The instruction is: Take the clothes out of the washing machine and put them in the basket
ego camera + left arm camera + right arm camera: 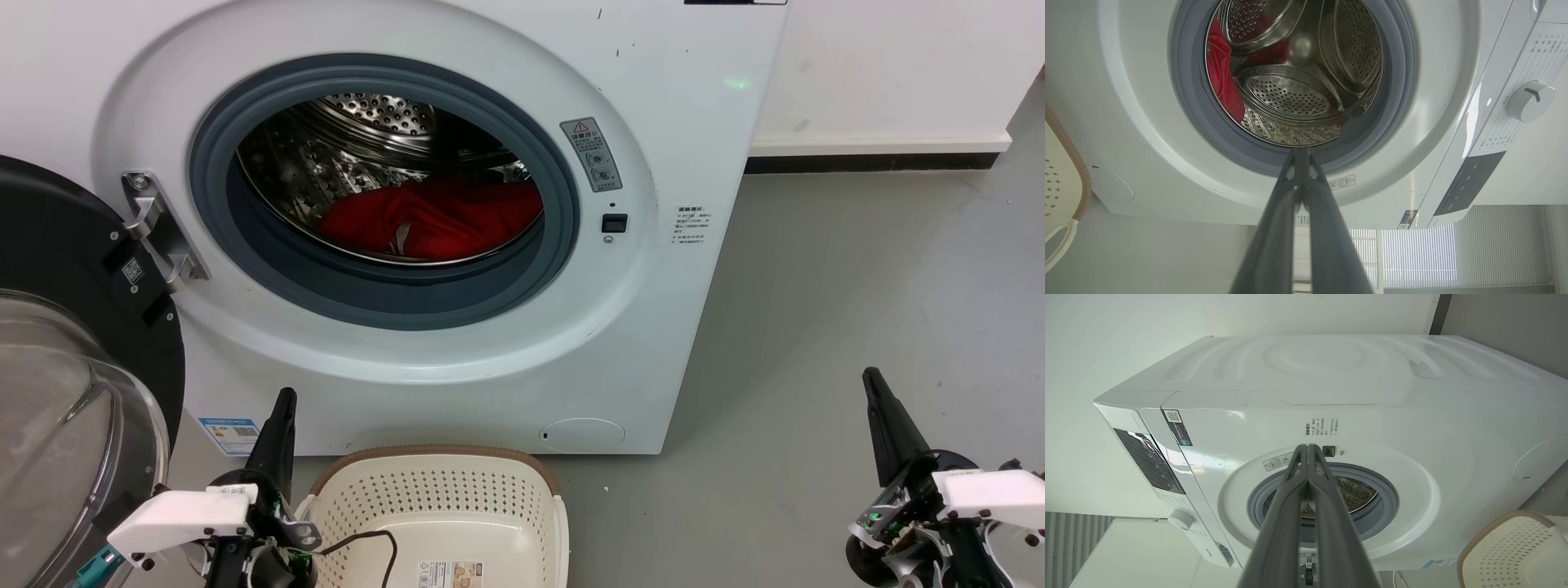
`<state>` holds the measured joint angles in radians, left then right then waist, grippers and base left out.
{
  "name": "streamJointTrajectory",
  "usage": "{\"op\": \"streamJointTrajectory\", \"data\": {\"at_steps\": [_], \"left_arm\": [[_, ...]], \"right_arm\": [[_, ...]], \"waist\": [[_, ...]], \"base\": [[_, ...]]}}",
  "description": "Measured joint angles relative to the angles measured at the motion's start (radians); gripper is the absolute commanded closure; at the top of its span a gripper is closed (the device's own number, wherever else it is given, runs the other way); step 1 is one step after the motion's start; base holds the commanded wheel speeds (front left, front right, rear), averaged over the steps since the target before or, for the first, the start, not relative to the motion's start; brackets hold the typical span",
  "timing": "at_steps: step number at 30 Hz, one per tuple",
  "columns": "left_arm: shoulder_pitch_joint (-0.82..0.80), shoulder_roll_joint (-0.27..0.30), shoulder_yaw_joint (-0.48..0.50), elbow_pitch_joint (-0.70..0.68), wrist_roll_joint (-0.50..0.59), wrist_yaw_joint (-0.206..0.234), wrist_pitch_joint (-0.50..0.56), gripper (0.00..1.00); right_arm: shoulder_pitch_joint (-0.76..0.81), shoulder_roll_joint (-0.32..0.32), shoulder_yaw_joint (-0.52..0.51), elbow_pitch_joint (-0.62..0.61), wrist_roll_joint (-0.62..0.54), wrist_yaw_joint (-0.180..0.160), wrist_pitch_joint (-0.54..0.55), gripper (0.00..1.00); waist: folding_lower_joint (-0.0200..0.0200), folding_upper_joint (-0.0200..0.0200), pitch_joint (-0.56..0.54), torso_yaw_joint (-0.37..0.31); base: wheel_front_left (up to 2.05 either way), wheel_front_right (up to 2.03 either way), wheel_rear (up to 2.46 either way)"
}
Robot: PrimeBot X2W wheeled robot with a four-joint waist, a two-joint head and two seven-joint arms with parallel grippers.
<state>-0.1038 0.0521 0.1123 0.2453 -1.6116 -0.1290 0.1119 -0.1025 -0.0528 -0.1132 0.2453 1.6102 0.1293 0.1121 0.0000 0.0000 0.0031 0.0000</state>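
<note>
The white washing machine [669,98] stands in front of me with its black-framed glass door [73,392] swung open to the left. Red clothes [441,216] lie in the bottom of the steel drum [1298,81]; a strip of red clothes [1220,73] shows in the left wrist view. The cream basket [457,498] sits on the floor below the porthole. My left gripper [284,400] is shut and empty, just left of the basket. My right gripper [872,377] is shut and empty, over the floor to the right of the machine.
Grey floor [857,310] stretches to the right of the washing machine, up to a white wall with a dark skirting [865,162]. A black cable [367,541] hangs over the basket's inside. The open door fills the lower left.
</note>
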Motion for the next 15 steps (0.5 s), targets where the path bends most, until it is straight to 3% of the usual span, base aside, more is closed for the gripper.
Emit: {"op": "streamJointTrajectory", "data": {"at_steps": [15], "left_arm": [[0.0,0.0,0.0,0.0,0.0,0.0,0.0,1.0]], "right_arm": [[0.0,0.0,0.0,0.0,0.0,0.0,0.0,1.0]], "waist": [[0.0,0.0,0.0,0.0]], "base": [[0.0,0.0,0.0]]}}
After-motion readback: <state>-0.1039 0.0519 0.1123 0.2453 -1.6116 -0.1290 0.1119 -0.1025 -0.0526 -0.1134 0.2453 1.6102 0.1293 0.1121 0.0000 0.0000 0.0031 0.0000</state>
